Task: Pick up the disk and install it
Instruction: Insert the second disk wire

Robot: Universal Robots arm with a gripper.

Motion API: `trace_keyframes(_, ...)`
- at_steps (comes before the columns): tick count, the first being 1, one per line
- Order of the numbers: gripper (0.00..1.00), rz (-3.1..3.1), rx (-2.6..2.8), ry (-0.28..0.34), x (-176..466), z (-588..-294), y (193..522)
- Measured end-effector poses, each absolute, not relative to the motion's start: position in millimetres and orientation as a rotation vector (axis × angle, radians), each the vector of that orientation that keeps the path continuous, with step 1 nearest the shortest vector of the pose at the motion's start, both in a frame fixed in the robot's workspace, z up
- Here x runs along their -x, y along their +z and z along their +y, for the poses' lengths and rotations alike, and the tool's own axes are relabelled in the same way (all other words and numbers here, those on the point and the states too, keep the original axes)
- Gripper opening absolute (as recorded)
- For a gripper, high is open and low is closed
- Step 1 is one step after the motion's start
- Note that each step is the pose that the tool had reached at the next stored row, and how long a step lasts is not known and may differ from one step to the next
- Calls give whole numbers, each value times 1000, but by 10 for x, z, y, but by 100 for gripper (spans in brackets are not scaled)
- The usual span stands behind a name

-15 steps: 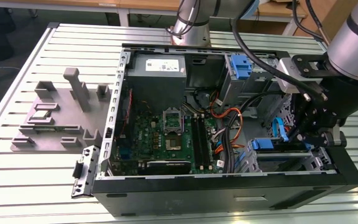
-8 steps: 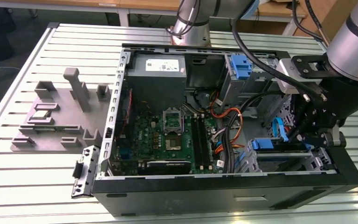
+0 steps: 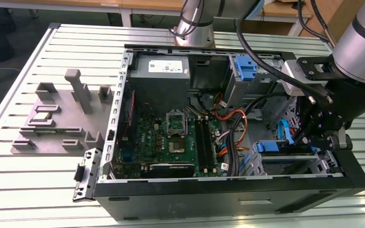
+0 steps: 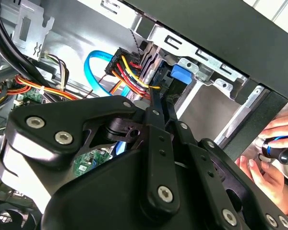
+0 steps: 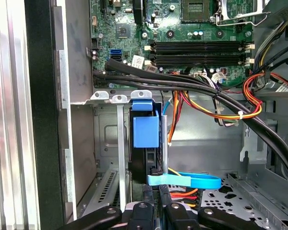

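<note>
The disk (image 5: 145,130) stands on edge in the drive bay at the case's front corner, its blue carrier bracket (image 3: 274,146) facing up and its dark body below it. My gripper (image 3: 313,142) reaches down into that bay from the exterior view's right. In the second wrist view its two black fingers (image 4: 152,125) run side by side and meet at the tips, so the gripper (image 4: 156,98) is shut, close by the blue bracket (image 4: 181,74). In the first wrist view the gripper (image 5: 158,189) ends right beside the disk's edge. Whether it touches the disk is hidden.
The open computer case (image 3: 233,190) lies on a slatted table, motherboard (image 3: 169,137) exposed. Thick black cables (image 5: 182,86), orange and yellow wires (image 5: 221,112) and a blue flat cable (image 5: 192,181) crowd the bay. A second blue bracket (image 3: 249,66) sits at the far end. A person's hand (image 4: 271,158) holds a tool outside the case.
</note>
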State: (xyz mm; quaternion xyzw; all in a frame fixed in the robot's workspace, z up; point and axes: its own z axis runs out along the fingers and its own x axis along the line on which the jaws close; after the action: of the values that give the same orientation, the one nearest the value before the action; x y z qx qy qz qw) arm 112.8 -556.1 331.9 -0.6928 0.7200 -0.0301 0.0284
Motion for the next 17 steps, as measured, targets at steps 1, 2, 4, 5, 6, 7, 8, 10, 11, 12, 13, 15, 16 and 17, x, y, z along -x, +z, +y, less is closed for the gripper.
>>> trace_keyframes(1,18,2222,2138,-93,-1127,-5561,3318)
trace_keyframes(2,18,2222,2138,-93,-1128,-5561,3318)
trace_keyframes(4,24,2222,2138,-93,-1127,-5561,3318)
trace_keyframes(5,24,2222,2138,-93,-1128,-5561,3319)
trace_keyframes(6,24,2222,2138,-93,-1128,-5561,3320)
trace_keyframes(7,24,2222,2138,-93,-1128,-5561,3327)
trace_keyframes(8,24,2222,2138,-93,-1127,-5561,3336)
trace_keyframes(10,24,2222,2138,-93,-1127,-5561,3359)
trace_keyframes(11,24,2222,2138,-93,-1128,-5561,3371)
trace_keyframes(12,24,2222,2138,-93,-1128,-5561,3379)
trace_keyframes(13,24,2222,2138,-93,-1128,-5561,3379)
trace_keyframes(15,24,2222,2138,-93,-1128,-5560,3379)
trace_keyframes(16,24,2222,2138,-93,-1128,-5559,3380)
trace_keyframes(17,24,2222,2138,-93,-1128,-5559,3385)
